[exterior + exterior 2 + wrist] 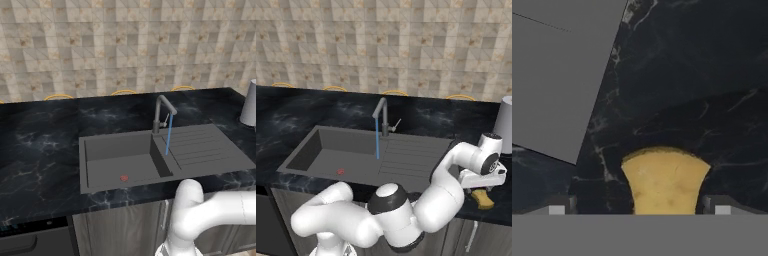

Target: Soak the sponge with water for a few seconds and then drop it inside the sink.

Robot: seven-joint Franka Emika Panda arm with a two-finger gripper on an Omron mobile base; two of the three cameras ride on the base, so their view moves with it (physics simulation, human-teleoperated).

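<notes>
We find the sponge (665, 181) on the counter (682, 75) right of the sink (406, 160), directly below our spread hand (639, 209) (between both fingertips, not yet pinched).

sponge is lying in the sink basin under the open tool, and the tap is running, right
Not quite. The sponge lies on the black countertop right of the sink, not in the basin, as the right base view shows. The open tool is over it, and water is running.
</notes>
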